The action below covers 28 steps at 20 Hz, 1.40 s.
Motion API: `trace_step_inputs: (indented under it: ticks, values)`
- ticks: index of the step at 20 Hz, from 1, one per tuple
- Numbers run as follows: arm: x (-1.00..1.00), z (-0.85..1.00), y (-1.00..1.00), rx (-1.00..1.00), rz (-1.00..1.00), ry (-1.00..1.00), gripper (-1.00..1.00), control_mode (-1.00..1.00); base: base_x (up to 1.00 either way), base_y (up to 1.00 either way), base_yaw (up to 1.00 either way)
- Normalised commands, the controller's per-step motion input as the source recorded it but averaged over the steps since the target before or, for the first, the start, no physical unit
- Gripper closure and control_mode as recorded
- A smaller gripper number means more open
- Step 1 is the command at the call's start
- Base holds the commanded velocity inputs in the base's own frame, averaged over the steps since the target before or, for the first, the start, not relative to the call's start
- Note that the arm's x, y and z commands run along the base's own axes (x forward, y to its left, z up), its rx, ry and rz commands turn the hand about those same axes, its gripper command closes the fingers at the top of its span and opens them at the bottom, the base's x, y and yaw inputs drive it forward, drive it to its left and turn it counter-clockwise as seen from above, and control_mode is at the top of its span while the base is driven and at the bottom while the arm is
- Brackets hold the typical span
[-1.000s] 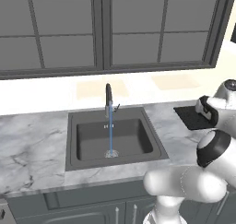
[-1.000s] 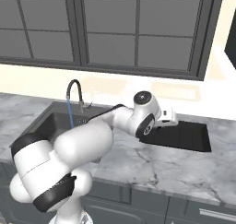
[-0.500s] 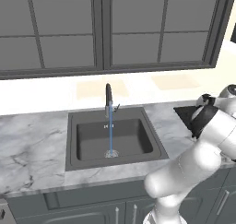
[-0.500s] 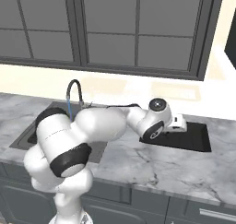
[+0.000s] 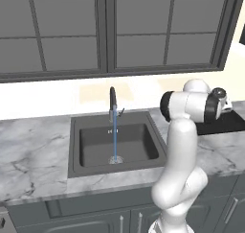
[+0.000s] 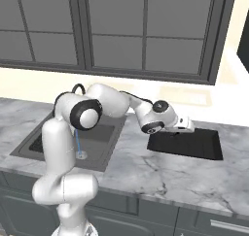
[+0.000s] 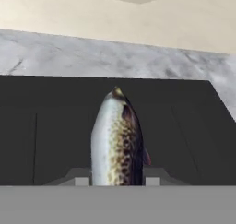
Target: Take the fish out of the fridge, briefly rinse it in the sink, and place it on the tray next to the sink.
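Observation:
The fish (image 7: 117,140), silvery with a brown speckled back, points away from the hand, and my gripper (image 7: 117,179) is shut on its tail end. Its body hangs low over the flat black tray (image 7: 41,126); I cannot tell whether it touches. In the right base view the gripper (image 6: 187,127) reaches over the tray (image 6: 199,146) at its near-left part. The tray (image 5: 227,124) lies on the marbled counter right of the sink (image 5: 86,168). The fridge is out of view.
Water runs in a thin blue stream (image 5: 115,143) from the dark curved faucet (image 5: 113,101) into the basin. Dark cabinets (image 5: 105,30) hang above the cream wall. The arm's elbow (image 6: 85,114) stands over the sink (image 6: 111,151).
The arm has shifted slightly right, keeping the fish over the tray. The elbow has swung up and over. Water keeps running.

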Motion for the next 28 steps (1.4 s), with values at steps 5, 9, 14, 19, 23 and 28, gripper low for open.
trace_step_inputs:
  ticks: [5, 9, 14, 19, 23, 28]
  values:
    - [0.03, 0.03, 0.0, 0.01, 0.0, 0.0, -1.0, -1.0, 0.0, 0.0, 0.0]
    - [-0.41, 0.43, 0.0, 0.02, -0.03, -0.06, -1.0, -1.0, 0.0, 0.0, 0.0]
    - [-0.38, 0.85, 0.12, -0.01, -0.04, -0.18, -1.0, -1.0, 0.0, 0.0, 0.0]
    - [-0.98, 1.0, 0.77, -0.12, 0.0, -0.33, -1.0, -1.0, 0.0, 0.0, 0.0]
    - [-1.0, 1.0, 0.67, -0.19, -0.01, -0.41, -1.0, -1.0, 0.0, 0.0, 0.0]
    - [-1.0, 0.98, 0.83, -0.17, 0.0, -0.38, -1.0, -1.0, 0.0, 0.0, 0.0]
